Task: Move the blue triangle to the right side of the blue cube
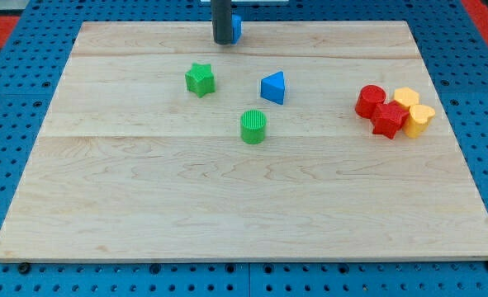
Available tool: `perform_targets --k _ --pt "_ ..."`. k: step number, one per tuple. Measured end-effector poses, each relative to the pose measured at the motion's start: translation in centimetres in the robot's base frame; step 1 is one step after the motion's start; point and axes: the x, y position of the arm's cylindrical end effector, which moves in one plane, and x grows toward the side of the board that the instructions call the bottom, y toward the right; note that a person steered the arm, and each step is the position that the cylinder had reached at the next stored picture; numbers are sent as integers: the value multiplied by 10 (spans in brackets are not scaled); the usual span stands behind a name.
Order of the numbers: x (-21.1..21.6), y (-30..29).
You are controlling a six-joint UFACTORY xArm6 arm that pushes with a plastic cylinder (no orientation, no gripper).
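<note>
The blue triangle (pixel 273 87) lies on the wooden board (pixel 244 198), in the upper middle of the view. The blue cube (pixel 236 28) sits at the board's top edge and is mostly hidden behind my rod; only its right side shows. My tip (pixel 222 41) stands at the board's top edge, touching or just in front of the cube's left part. The triangle is below and to the right of the tip, well apart from it.
A green star (pixel 200 79) lies left of the triangle. A green cylinder (pixel 253 126) lies below it. At the view's right is a tight cluster: a red cylinder (pixel 370 101), a red star (pixel 388 119), a yellow block (pixel 406 98) and a yellow heart (pixel 420 119).
</note>
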Motion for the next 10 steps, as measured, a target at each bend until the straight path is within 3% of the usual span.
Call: perform_targets --k 1,3,5,6,9,10 --pt "-2 0" --pt "75 96" --pt "152 128" --pt "157 101" --pt "68 50" --pt "96 50"
